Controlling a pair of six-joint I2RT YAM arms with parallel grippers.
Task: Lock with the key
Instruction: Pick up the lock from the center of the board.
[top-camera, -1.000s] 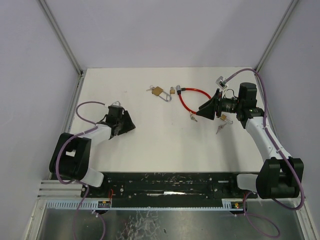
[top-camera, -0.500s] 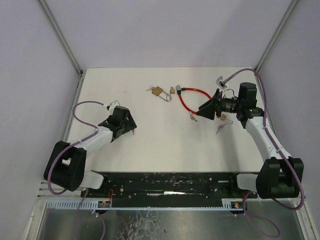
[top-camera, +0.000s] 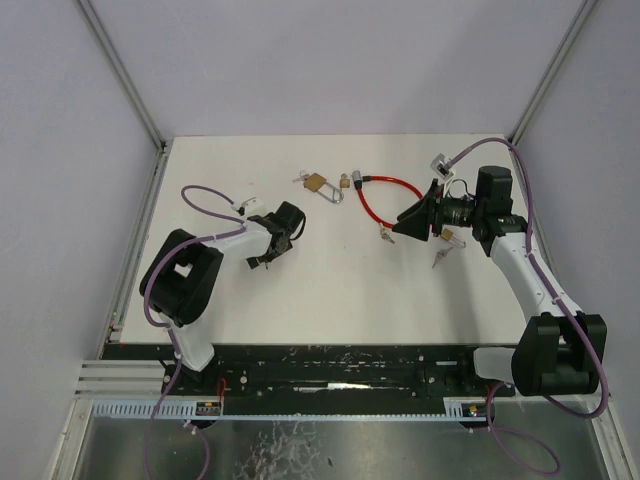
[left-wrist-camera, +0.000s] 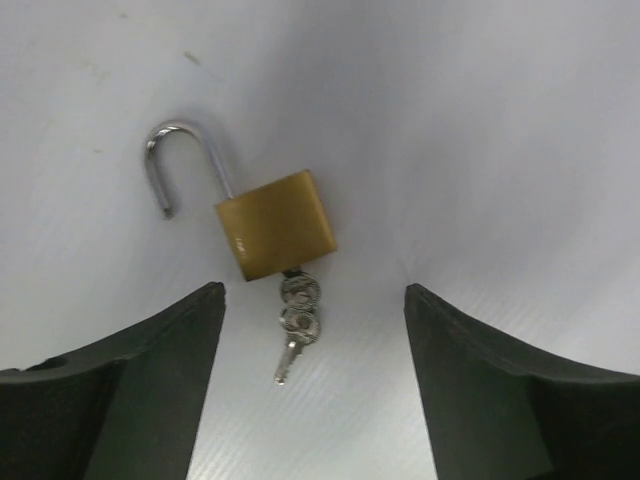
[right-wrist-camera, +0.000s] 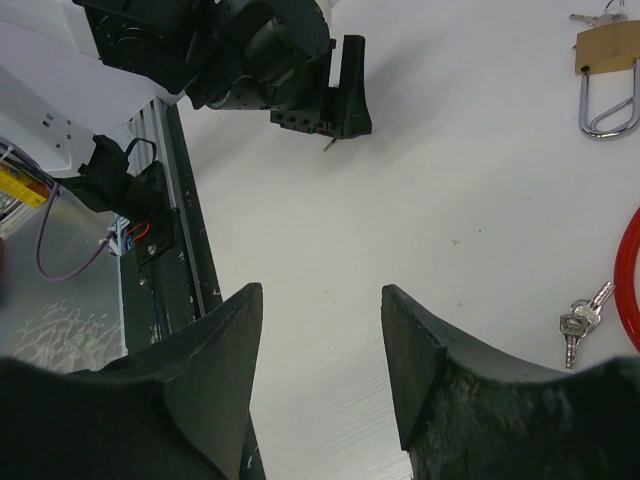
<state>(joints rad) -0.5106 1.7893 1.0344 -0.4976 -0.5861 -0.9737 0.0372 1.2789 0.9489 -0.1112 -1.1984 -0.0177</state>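
A brass padlock (left-wrist-camera: 277, 223) lies flat on the white table, its steel shackle (left-wrist-camera: 178, 150) swung open. A key (left-wrist-camera: 298, 290) sits in its underside, with a second key on the same ring. My left gripper (left-wrist-camera: 312, 290) is open and low over the table, its tips just short of the keys. From above, the padlock (top-camera: 315, 183) lies hidden under the left gripper (top-camera: 290, 222). The right gripper (right-wrist-camera: 320, 290) hovers open and empty to the right (top-camera: 410, 218); another padlock (right-wrist-camera: 605, 45) shows far off in its view.
A red cable lock (top-camera: 385, 195) and a small brass padlock lie right of the padlock. Loose key bunches (top-camera: 440, 255) lie by the right gripper (top-camera: 385, 236) and under the right wrist. Metal wall rails border the table at both sides.
The left arm has turned in place over the padlock, and its jaws have opened wider. The right arm has not moved.
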